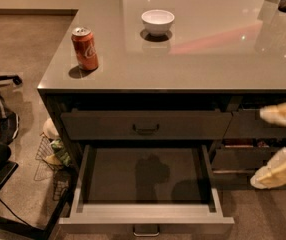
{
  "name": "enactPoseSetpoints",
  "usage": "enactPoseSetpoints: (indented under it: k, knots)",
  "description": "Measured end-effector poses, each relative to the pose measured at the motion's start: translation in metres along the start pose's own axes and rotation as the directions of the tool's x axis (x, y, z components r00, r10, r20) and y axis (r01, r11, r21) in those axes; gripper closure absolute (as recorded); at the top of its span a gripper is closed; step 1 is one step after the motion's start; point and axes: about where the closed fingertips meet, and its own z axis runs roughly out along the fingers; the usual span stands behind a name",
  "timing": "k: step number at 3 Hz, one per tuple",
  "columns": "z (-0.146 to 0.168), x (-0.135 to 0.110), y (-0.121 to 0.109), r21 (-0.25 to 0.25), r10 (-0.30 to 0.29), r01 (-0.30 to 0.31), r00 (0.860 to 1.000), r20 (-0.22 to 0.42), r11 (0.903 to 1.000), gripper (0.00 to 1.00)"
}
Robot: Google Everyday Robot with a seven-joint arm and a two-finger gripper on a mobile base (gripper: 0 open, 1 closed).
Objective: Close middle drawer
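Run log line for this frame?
middle drawer: pulled out, empty | gripper: open, right of drawer, not touching | close: not yet done

You cannot read any clear words or numbers here. The red soda can (85, 48) stands near the left corner of the grey counter top (208, 59). It has white curly marks on its side, but they are too small for you to read as letters. The gripper (270, 146) is low at the right edge, in front of the narrow drawer fronts (243, 126), to the right of the open middle drawer (145, 219).
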Motion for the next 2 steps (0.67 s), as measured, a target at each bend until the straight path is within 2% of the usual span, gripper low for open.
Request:
enactPoseSetpoints:
  k: [1,2]
  knots:
    - [0.071,0.076,0.049,0.002,0.168,-0.169,0.983,0.071,0.9856,0.49]
    - [0.137,0.125,0.072,-0.015,0.27,-0.269,0.962,0.042,0.963,0.72]
